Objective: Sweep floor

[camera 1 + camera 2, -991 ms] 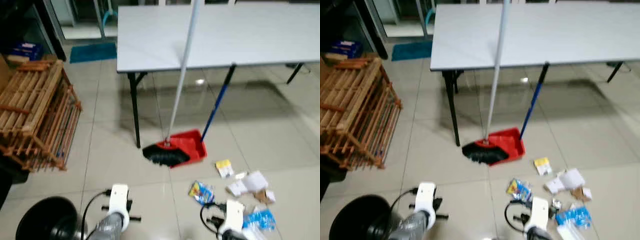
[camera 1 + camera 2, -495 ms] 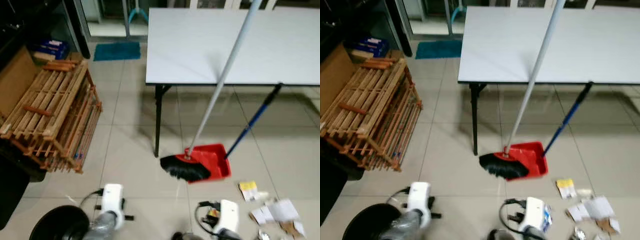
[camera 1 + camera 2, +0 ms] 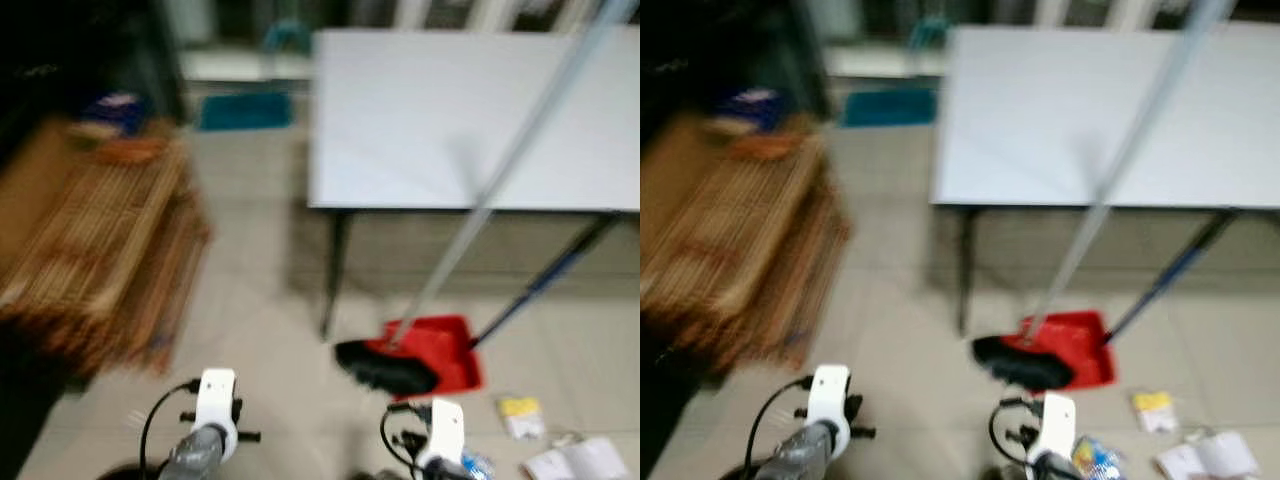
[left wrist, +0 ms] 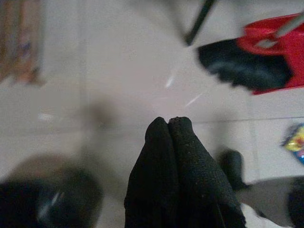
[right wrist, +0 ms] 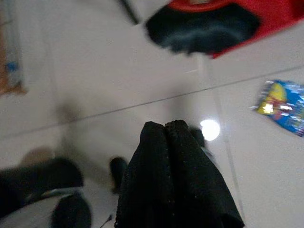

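Observation:
A broom with a black bristle head [image 3: 385,367] and a long silver handle [image 3: 510,175] leans against the white table [image 3: 470,115]. Its head rests at the mouth of a red dustpan [image 3: 440,352] with a blue handle [image 3: 550,280]. Scraps of paper and wrappers [image 3: 560,450] lie on the tiles at the lower right, among them a blue and yellow wrapper [image 5: 280,107]. My left gripper [image 4: 168,121] is shut and empty above the floor, short of the broom head [image 4: 244,69]. My right gripper [image 5: 164,124] is shut too, near the broom head [image 5: 204,28]. The head views are blurred.
A wooden slatted rack [image 3: 95,250] stands on the left, with dark furniture behind it. The table's black leg [image 3: 333,270] rises just left of the dustpan. A blue mat [image 3: 245,108] lies at the far doorway. Open tiles spread between rack and table leg.
The camera has kept shifting and is now blurred with motion; broom and dustpan sit slightly further right and lower in view. Both grippers stay low and shut. The litter itself has not moved.

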Controlling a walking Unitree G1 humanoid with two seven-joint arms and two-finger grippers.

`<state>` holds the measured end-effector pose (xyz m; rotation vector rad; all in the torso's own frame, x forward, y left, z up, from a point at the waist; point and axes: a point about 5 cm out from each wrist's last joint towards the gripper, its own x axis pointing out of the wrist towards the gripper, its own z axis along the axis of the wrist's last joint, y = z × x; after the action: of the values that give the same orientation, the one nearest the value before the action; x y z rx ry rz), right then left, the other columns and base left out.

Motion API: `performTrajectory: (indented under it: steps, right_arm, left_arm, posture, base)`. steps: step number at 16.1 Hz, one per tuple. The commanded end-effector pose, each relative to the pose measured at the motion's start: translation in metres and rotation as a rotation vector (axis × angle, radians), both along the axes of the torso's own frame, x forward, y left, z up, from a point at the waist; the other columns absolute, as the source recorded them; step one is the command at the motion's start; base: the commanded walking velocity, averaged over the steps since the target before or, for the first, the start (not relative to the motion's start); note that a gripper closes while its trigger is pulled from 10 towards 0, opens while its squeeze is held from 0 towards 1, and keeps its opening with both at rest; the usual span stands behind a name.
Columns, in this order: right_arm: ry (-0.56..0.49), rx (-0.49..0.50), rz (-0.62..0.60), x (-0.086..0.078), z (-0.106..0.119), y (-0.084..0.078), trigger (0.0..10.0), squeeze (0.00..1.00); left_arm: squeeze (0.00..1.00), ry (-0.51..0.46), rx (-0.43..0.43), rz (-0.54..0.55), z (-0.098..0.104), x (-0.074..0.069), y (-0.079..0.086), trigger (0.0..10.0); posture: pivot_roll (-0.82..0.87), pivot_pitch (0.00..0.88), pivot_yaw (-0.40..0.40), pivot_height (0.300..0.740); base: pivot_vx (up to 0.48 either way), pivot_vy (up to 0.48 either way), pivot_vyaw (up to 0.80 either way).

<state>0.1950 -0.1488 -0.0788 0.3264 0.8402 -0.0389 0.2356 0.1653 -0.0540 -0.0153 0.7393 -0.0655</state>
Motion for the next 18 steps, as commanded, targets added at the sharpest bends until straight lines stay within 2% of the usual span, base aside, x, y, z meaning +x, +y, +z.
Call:
performTrajectory:
  steps: [1,7,16,18]
  right_arm:
    - [0.009,-0.024,-0.024,-0.0027,-0.0011,-0.0110,10.0,0.00]
    - [0.013,-0.022,-0.025,-0.0029,-0.0013,-0.0110,10.0,0.00]
    - [0.016,-0.022,-0.023,-0.0031,-0.0015,-0.0101,10.0,0.00]
    - [-0.012,-0.033,-0.048,-0.0001,0.0008,-0.0136,10.0,0.00]
  left_arm:
    - [0.00,0.021,-0.013,-0.016,-0.0039,-0.0048,-0.0086,10.0]
    - [0.00,0.020,-0.013,-0.017,-0.0039,-0.0048,-0.0091,10.0]
    - [0.00,0.017,-0.006,-0.028,-0.0034,-0.0041,-0.0093,10.0]
    - [0.00,0.017,-0.004,-0.030,-0.0036,-0.0045,-0.0094,10.0]
  posture:
    - [0.03,0.172,-0.002,0.740]
    - [0.03,0.172,-0.003,0.740]
    - [0.03,0.172,-0.002,0.740]
    - [0.03,0.174,-0.001,0.740]
  base:
    - [0.446,0.000,0.00]
    - [0.447,0.000,0.00]
    - [0.000,0.000,0.00]
    - [0.000,0.000,0.00]
